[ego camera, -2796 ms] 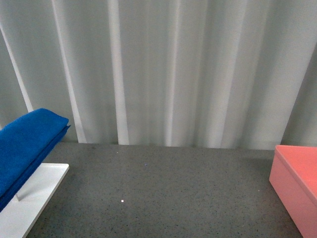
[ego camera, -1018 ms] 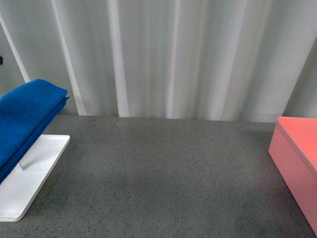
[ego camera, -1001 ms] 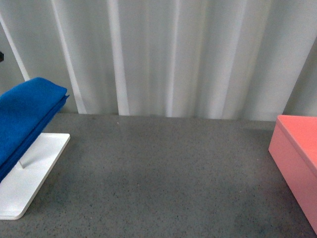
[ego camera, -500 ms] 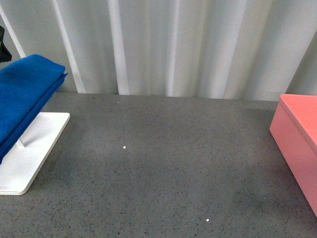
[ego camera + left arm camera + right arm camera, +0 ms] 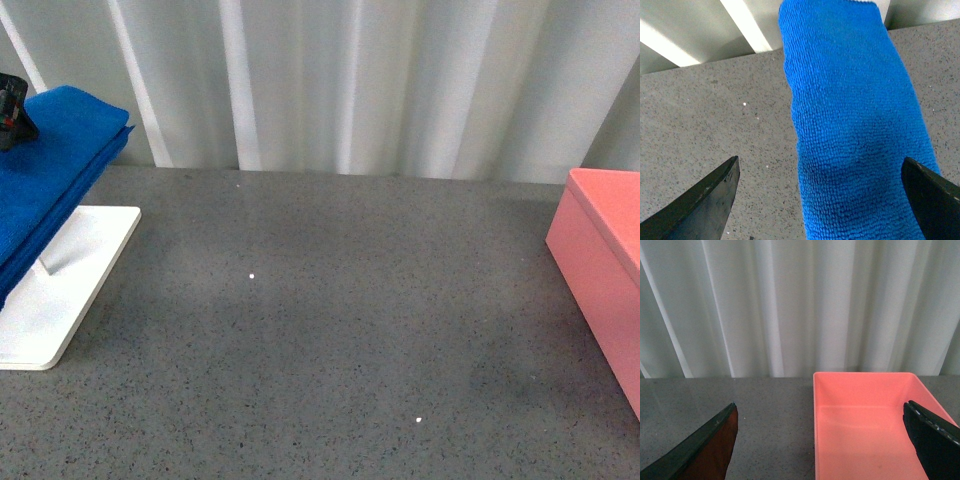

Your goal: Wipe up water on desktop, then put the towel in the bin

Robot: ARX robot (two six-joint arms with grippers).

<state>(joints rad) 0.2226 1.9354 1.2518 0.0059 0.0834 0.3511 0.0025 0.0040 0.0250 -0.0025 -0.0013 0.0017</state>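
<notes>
Speckled grey desktop runs back to a pleated white curtain. Left gripper gapes wide over the towel; right gripper, equally wide, faces the bin.

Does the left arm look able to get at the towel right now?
Probably yes. The left claw is open and hangs right over the towel, which sits a bit toward one finger. Nothing shows between them.

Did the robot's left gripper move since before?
Yes. At first the front view showed no left gripper; now it pokes in from the left edge, over the top of the blue towel.
</notes>
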